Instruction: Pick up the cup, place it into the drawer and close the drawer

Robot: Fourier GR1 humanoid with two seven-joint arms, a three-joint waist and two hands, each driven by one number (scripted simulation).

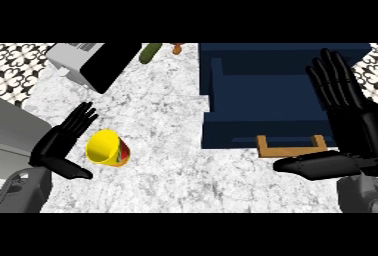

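Cup (105, 148): bright yellow, with a wide round mouth showing a deeper yellow inside and a patch of red and green on its lower right side. It sits on the white-and-grey marbled counter (170, 125), at the left of the head view and well apart from the drawer (273, 85). Whether it stands upright or leans cannot be told from this steep angle.

The left hand (55, 147) is just beside the cup, on its left. Its palm faces the cup, its fingers are straight and point up and to the right, and its thumb juts out low towards the right, beneath the cup. The hand is released and grasps nothing. A thin strip of counter seems to show between fingers and cup, though contact cannot be ruled out. The grey left forearm (22, 190) enters from the lower left corner.

The right hand (347, 130) is also released, with fingers straight and pointing up the view. It lies over the right side of the drawer, with its thumb stretched left, close to the right end of the wooden handle (288, 148).

The drawer is dark blue and pulled open, its inside visible from above, with the handle on its near face.

At the far edge lie a grey appliance with a black front (92, 60), a green cucumber (150, 52) and an orange carrot (177, 48).
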